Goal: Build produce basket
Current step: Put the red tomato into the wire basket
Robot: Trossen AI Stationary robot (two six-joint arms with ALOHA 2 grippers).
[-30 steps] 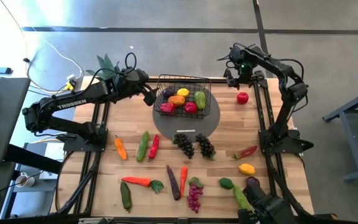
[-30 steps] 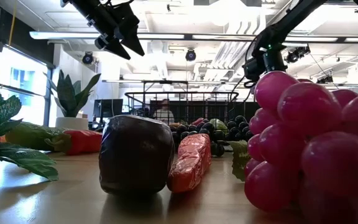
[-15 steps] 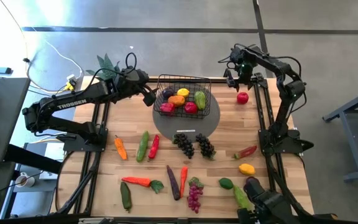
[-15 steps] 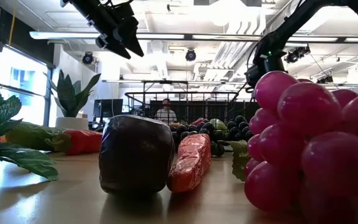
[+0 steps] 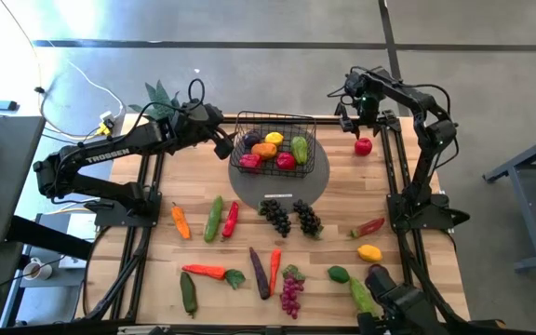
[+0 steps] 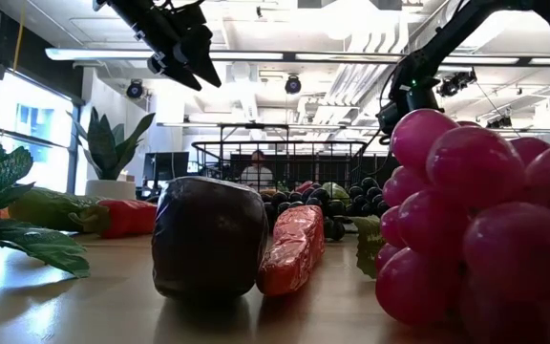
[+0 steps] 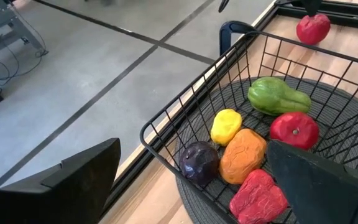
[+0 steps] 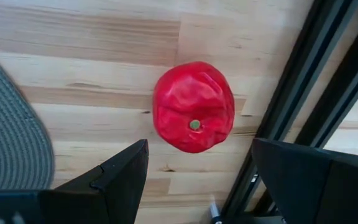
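The black wire basket (image 5: pixel 275 141) stands on a grey round disc (image 5: pixel 291 189) at the table's far middle. It holds a green, a yellow, an orange, a purple and two red pieces (image 7: pixel 253 149). My left gripper (image 5: pixel 223 145) hovers open and empty just left of the basket, above table height (image 6: pixel 197 59). My right gripper (image 5: pixel 355 119) is open and empty above a red round fruit (image 5: pixel 364 146) that rests on the table at the far right. In the right wrist view the fruit (image 8: pixel 193 106) lies ahead of the open fingers (image 8: pixel 197 152).
Loose produce lies across the table's near half: carrots (image 5: pixel 203 272), cucumbers (image 5: pixel 213 218), dark grapes (image 5: pixel 291 218), pink grapes (image 5: pixel 291 293), a lemon (image 5: pixel 369 252), a red pepper (image 5: pixel 368 226). A potted spiky plant (image 5: pixel 160 96) stands far left. Dark arm frames (image 5: pixel 396 177) run along both sides.
My right gripper has barely moved, staying open above the red fruit. The left arm and the produce have kept still.
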